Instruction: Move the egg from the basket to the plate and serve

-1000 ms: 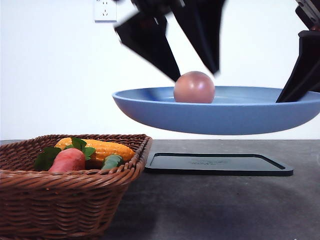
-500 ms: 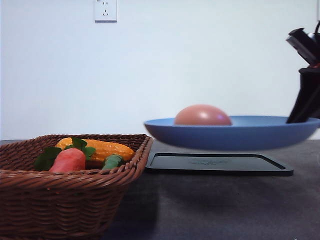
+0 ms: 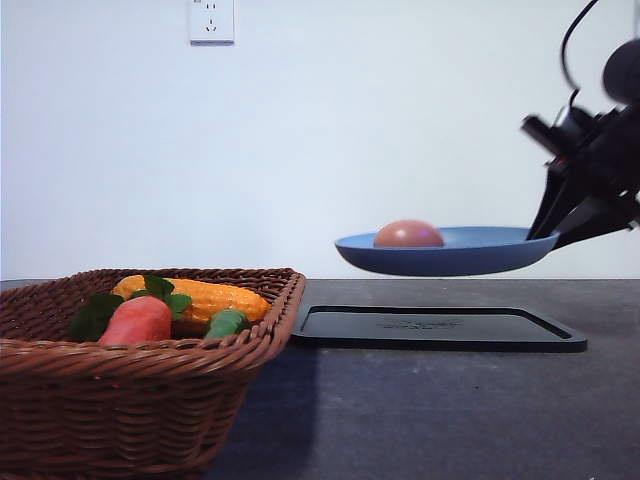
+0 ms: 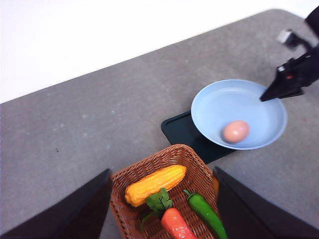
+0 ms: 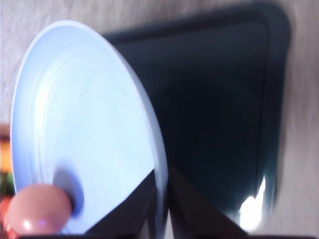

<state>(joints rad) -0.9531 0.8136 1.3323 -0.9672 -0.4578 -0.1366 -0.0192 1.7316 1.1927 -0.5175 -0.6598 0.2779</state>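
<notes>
- The right gripper [image 3: 548,236] has its fingers [image 5: 142,209] pinched narrow on the rim of the plate [image 3: 440,255], one finger above the rim and one below, as the right wrist view shows.
- The plate hangs level in the air, clear of the desk [image 3: 420,410], above the black tray [image 3: 437,329] that lies toward the desk's far edge.
- The egg [image 3: 408,235] sits inside the plate, on the part away from the gripped rim; in the left wrist view it [image 4: 236,131] lies near the plate's edge nearest the basket [image 4: 164,199].
- The left gripper [image 4: 162,209] is seen from its own wrist camera: its two dark fingers [image 4: 70,211] stand wide apart and hold nothing, high over the basket.
- The basket stands at the desk's near left corner in the front view, just beside the tray.
- In the basket lie a yellow corn cob [image 3: 205,297], a reddish carrot [image 3: 135,321] with green leaves, and a green pepper [image 3: 225,323].
</notes>
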